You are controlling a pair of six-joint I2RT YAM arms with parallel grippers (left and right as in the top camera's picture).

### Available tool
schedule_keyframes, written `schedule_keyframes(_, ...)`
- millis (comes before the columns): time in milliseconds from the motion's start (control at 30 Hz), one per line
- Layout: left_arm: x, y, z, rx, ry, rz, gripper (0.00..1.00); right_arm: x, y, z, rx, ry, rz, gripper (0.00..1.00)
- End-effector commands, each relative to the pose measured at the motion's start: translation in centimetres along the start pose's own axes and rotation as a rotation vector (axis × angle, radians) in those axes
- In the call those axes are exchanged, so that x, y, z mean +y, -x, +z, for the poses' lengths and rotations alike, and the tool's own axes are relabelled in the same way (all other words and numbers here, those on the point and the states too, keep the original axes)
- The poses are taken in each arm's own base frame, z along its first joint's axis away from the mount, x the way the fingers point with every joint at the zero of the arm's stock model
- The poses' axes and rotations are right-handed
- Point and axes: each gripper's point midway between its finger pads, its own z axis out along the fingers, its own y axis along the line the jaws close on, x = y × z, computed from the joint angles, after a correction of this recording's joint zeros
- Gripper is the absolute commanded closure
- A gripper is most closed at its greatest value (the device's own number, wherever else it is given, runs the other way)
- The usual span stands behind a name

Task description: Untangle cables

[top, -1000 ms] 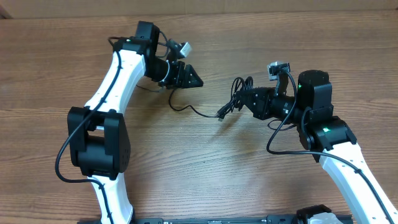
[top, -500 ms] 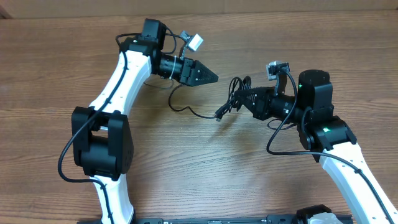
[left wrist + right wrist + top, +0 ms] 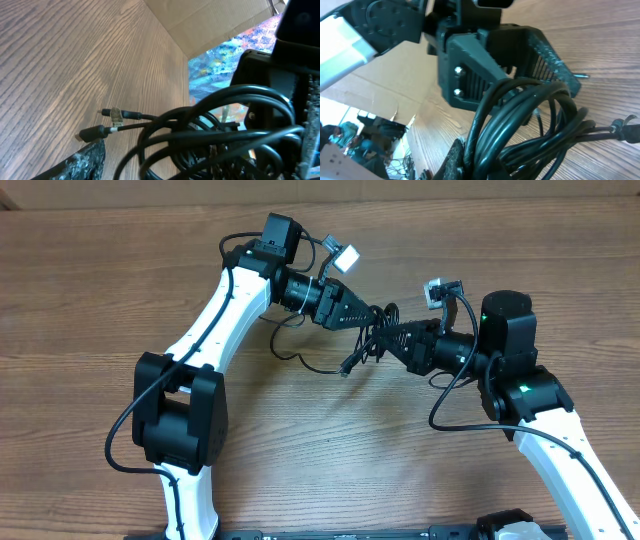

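Right pincer [image 3: 397,337] is pinching the cables [image 3: 362,352]; left pincer [image 3: 368,316] is gaping at their loops — best closing on one strand only

No readable txt, labels, brands or nos. in any view. Nothing legible on the cables [image 3: 378,330] or the desk [image 3: 90,290]. In the left wrist view, the colourful patch [image 3: 225,52] past the desk's far edge is too blurred to read.
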Motion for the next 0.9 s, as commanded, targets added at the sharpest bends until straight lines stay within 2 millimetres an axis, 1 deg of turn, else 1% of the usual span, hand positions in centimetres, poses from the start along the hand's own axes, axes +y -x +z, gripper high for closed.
schedule_keyframes(0, -1.2, 0.8, 0.0, -0.009, -0.011, 0.070, 0.34, 2.2, 0.8, -0.3, -0.001, 0.088, -0.046, 0.96)
schedule_keyframes(33, -1.2, 0.8, 0.1, -0.009, -0.012, 0.074, 0.35, 2.4, 0.8, -0.3, 0.002, 0.103, -0.051, 0.96)
schedule_keyframes(100, -1.2, 1.0, 0.1, -0.013, -0.012, 0.089, 0.45, 2.8, 0.8, -0.4, 0.007, 0.123, -0.056, 0.96)
schedule_keyframes(200, -1.2, 1.3, 0.1, -0.019, -0.010, 0.107, 0.70, 3.0, 0.6, -0.4, 0.017, 0.138, -0.055, 0.96)
schedule_keyframes(267, -1.2, 1.4, 0.1, -0.022, -0.009, 0.107, 0.94, 3.2, 0.5, -0.4, 0.020, 0.145, -0.056, 0.96)
schedule_keyframes(300, -1.2, 1.5, 0.1, -0.024, -0.009, 0.101, 0.96, 3.2, 0.5, -0.4, 0.020, 0.145, -0.056, 0.96)
schedule_keyframes(400, -1.1, 1.6, 0.1, -0.026, -0.008, 0.099, 0.96, 3.1, 0.5, -0.4, 0.019, 0.144, -0.056, 0.96)
schedule_keyframes(467, -1.1, 1.6, 0.0, -0.028, -0.007, 0.098, 0.96, 2.6, 0.6, -0.3, 0.014, 0.116, -0.046, 0.95)
schedule_keyframes(500, -0.7, 1.6, -0.3, -0.031, 0.010, 0.093, 0.96, 1.0, 0.5, -0.2, 0.005, 0.030, -0.009, 0.88)
schedule_keyframes(567, 0.3, 1.5, -0.9, -0.029, 0.061, 0.060, 0.96, -1.4, 0.0, -0.3, 0.000, -0.095, 0.043, 0.91)
schedule_keyframes(633, 2.1, 1.1, -1.8, -0.022, 0.151, 0.007, 0.96, -4.1, -0.7, -0.8, -0.001, -0.243, 0.094, 0.93)
schedule_keyframes(667, 3.2, 0.8, -2.4, -0.015, 0.212, -0.028, 0.96, -5.8, -1.2, -1.3, 0.001, -0.340, 0.122, 0.94)
schedule_keyframes(733, 5.0, 0.0, -3.7, -0.001, 0.312, -0.094, 0.96, -8.4, -2.2, -2.5, 0.008, -0.498, 0.158, 0.95)
schedule_keyframes(800, 6.4, -0.8, -5.0, 0.013, 0.391, -0.151, 0.96, -9.8, -2.9, -3.4, 0.016, -0.591, 0.176, 0.96)
schedule_keyframes(867, 7.0, -1.4, -5.7, 0.021, 0.425, -0.181, 0.96, -10.2, -3.2, -3.7, 0.024, -0.618, 0.183, 0.96)
